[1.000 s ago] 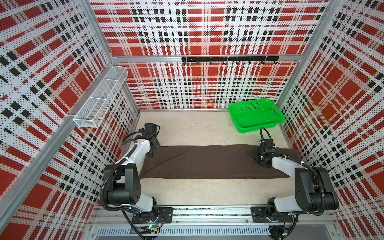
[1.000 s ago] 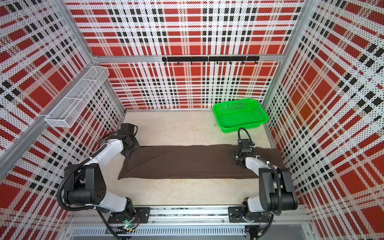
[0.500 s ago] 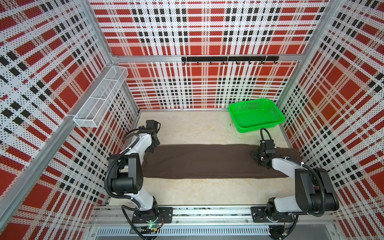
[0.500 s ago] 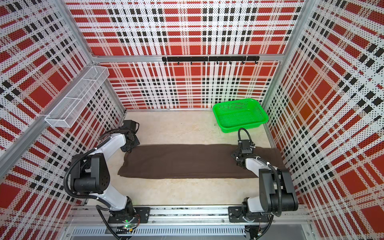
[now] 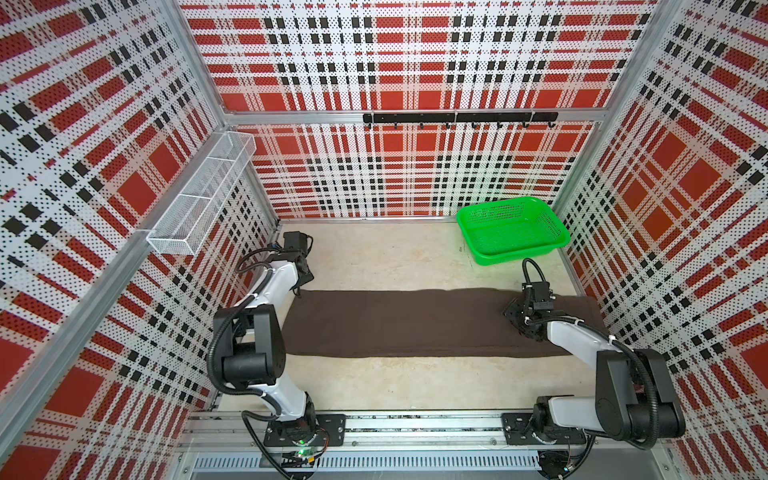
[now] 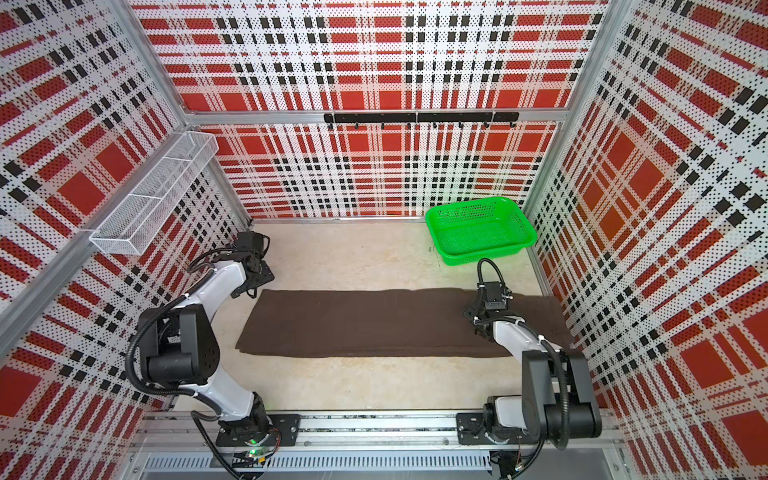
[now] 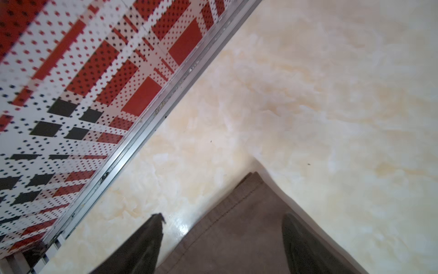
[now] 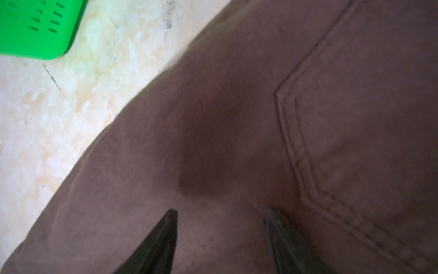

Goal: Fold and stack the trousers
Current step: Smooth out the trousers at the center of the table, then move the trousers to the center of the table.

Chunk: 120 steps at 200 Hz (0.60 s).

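**Bimanual bench, trousers at the long-strip stage.** The trousers [image 5: 415, 324] are laid flat on the bench [image 5: 395, 257] as one long dark brown strip reaching from the left tool [image 7: 222, 215] to the right tool [image 8: 222, 211]. It is judged that one leg is already laid over the other. The left tool is seen with its jaws spread wide, one on either side of the hemmed corner. The cloth lies slack between them and is not pinched. The right tool is poised just over the seat end, jaws parted and empty. A stitched back pocket lies immediately beside it, and the green basket [image 5: 519, 254] stands a little beyond it, clear of the cloth.

**Handling.** The fabric is judged soft, limp and moderately heavy, with a matt, finely ribbed weave that is unlikely to slip in the jaws. No stiffness is to be expected, so any unsupported span will sag and drag. Hold is best taken where the cloth is doubled and stitched. These places are the hem corners at the left tool and the waistband corners beyond the right tool, with all layers caught together.

**Change.** Against the view one second earlier, the left forearm is drawn back off the hem end, so that more of that end is exposed. The corner appears to have been let go. The trousers' left end now lies smoother, and the right elbow has shifted a little toward the front, its tool about where it was.
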Each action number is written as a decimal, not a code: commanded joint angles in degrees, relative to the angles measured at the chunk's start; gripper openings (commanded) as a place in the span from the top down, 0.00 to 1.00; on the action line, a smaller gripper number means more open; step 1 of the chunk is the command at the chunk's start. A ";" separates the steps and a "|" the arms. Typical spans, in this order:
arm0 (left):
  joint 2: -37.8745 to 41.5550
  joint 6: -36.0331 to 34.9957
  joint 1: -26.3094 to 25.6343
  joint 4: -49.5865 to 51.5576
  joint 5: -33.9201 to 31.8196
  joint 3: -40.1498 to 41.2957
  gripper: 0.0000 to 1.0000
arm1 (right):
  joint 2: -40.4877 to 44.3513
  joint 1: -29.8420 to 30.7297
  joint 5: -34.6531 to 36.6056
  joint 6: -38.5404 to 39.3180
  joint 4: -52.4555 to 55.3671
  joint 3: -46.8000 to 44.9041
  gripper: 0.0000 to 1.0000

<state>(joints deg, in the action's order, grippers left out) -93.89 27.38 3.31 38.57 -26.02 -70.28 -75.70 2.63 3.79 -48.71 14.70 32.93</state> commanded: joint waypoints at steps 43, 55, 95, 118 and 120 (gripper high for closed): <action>2.65 0.08 -6.56 -6.87 13.23 12.76 0.19 | 4.34 -1.40 3.90 2.54 5.22 1.39 0.32; 0.92 1.02 -7.71 -9.35 15.77 14.86 0.22 | 3.11 -3.49 2.52 3.05 4.41 0.81 0.33; -6.42 1.89 -9.08 -13.76 16.22 17.47 0.32 | -0.58 -9.92 -0.18 5.53 2.04 -1.08 0.35; -9.46 1.90 -7.68 -13.96 13.69 16.09 0.35 | -3.49 -11.29 -1.68 5.60 0.14 -1.80 0.36; -9.71 1.83 -7.52 -14.02 13.64 15.89 0.35 | -3.84 -11.28 -1.86 5.61 -0.09 -1.81 0.36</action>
<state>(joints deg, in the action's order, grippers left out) -98.61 28.84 -5.58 26.13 -11.38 -54.28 -76.53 -7.57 3.68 -44.12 16.29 32.62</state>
